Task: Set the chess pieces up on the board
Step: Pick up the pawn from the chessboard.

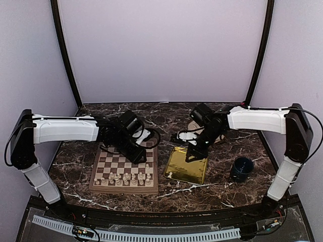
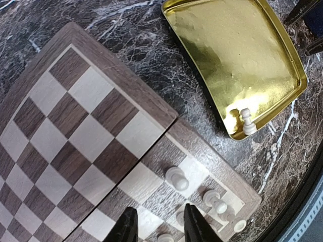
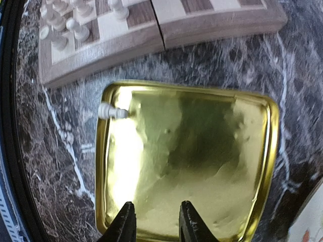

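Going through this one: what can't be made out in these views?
- Top view: the left arm hides part of the board's far rows; the chess pieces are too small to identify.
- Left wrist view: the bottom edge and the left gripper cut off most pieces.
- Top view: the blue cup's inside is too dark to see.

**Pieces: most on board, one off**

Board (image 1: 113, 162): wooden, dark and tan checks, brown frame, lying flat. Cream pieces (image 1: 123, 177) stand upright along its near rows, far squares bare. One pawn (image 2: 247, 122) sits apart in the gold tray (image 2: 227, 55), lying on its side, near the rim at a corner.
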`<state>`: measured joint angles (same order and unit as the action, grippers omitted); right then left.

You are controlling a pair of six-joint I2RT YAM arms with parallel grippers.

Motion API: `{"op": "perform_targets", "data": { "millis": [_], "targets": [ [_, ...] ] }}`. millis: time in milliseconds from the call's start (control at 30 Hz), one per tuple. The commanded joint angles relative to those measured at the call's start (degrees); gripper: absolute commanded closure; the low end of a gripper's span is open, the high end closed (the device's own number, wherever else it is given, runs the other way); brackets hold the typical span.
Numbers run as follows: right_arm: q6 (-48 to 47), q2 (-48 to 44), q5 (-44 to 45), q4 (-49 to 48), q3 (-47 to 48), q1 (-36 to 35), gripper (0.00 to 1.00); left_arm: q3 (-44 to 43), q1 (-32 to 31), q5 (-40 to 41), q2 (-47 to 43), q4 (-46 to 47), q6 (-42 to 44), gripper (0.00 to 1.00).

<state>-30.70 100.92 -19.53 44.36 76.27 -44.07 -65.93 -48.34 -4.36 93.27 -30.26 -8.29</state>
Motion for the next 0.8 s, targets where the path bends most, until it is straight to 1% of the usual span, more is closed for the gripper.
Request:
{"op": "perform_targets", "data": {
  "millis": [0,33,100,333,467,767],
  "targets": [
    [1.2,-7.2,-3.1,-12.1,-12.0,3.4,0.68,-4.8,-0.6,-1.1,4.3,-2.3,2.0,0.67],
    [1.3,-8.2,-3.1,-14.0,-13.4,4.2,0.67,-5.7,-0.8,-1.4,5.2,-2.4,2.2,0.66],
    [1.5,-8.8,-3.6,-14.6,-13.4,5.8,0.66,-7.6,-1.0,-2.0,7.3,-2.8,2.5,0.66],
    [-0.1,-4.6,-4.2,-12.4,-11.8,6.4,0.66,-12.9,-1.9,-2.4,12.8,-6.9,3.5,0.67],
    [-0.4,-4.3,-4.5,-12.3,-11.6,6.4,0.66,-13.5,-2.0,-2.2,13.8,-8.7,3.9,0.67],
    [-0.5,-4.2,-4.0,-12.0,-11.5,6.5,0.66,-12.9,-2.2,-1.4,13.6,-11.1,3.7,0.75]
  ]
}}
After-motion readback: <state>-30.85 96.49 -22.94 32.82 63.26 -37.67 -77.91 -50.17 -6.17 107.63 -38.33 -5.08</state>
